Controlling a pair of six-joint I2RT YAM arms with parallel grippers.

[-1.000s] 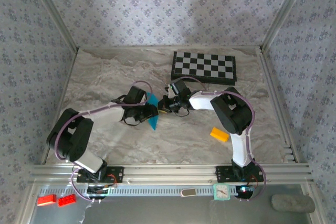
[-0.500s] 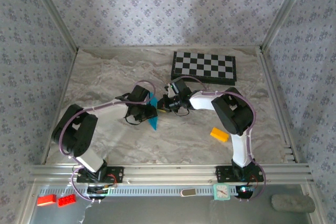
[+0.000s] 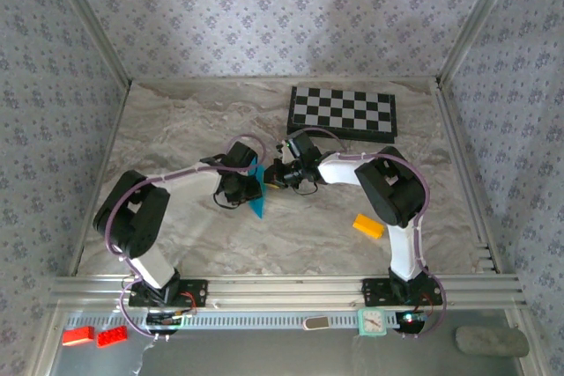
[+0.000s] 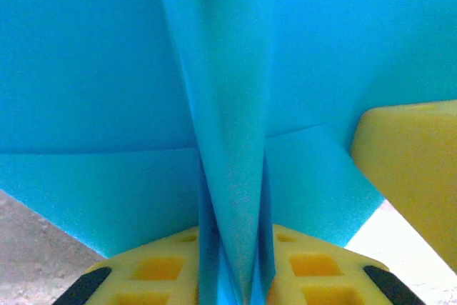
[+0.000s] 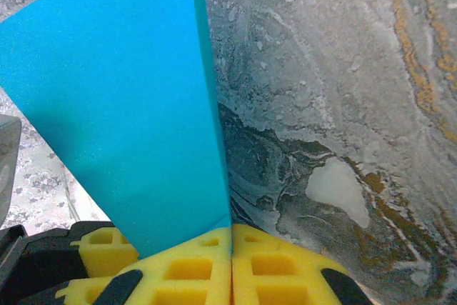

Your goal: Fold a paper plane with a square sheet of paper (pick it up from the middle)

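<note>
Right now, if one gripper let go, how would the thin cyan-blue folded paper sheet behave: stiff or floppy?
Probably light and fairly self-supporting: the thin cyan-blue folded paper sheet rises flat from the right gripper, pinched at one corner. The creased ridge between the pads of the left gripper likely stiffens it lengthwise. Loose flaps would probably flop.
</note>
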